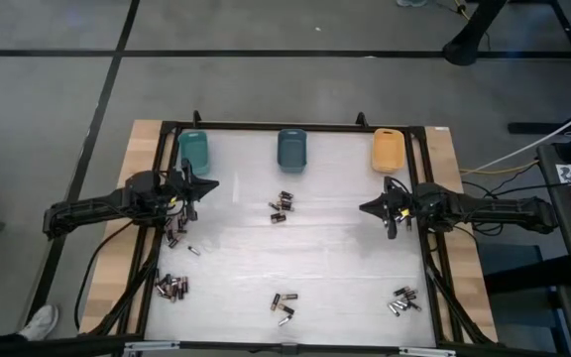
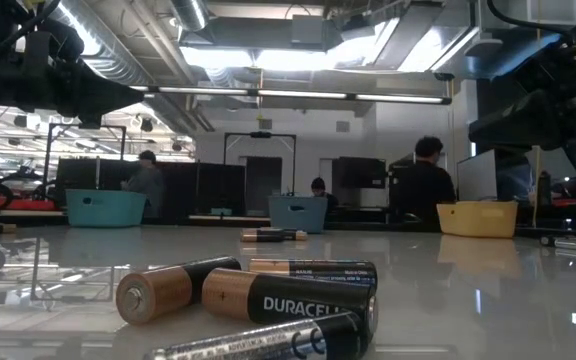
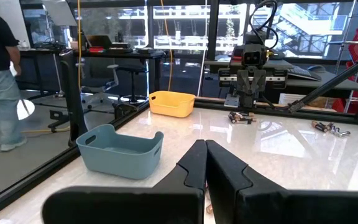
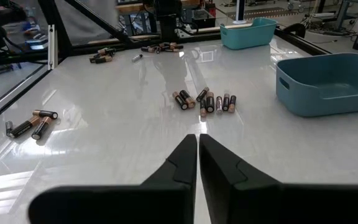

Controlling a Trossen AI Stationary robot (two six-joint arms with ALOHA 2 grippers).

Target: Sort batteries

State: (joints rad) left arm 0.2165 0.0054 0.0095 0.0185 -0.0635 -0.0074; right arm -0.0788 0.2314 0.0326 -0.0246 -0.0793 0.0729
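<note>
Left jaws: pressed together, empty, hovering just in front of the teal bin, pointing toward the middle of the surface.
Right jaws: closed tip to tip on nothing, held in front of the orange bin and aimed across the table toward the left arm.
Landmark: the blue bin sits at the middle of the far edge of the white surface, the teal bin to one side of it and the orange bin to the other.
Central batteries: a small cluster lying loose a little in front of the blue bin, between the two arms.
Batteries by the left arm: a few scattered under and just in front of the left gripper, on the teal-bin side.
Near-edge batteries, left corner: a heap far from the blue bin, toward the teal side.
Near-edge batteries, middle: a handful straight opposite the blue bin.
Near-edge batteries, right corner: another group on the orange-bin side.
Bins: as far as can be seen, all three look empty.
Background: people stand at desks in the room beyond the blue bin.
</note>
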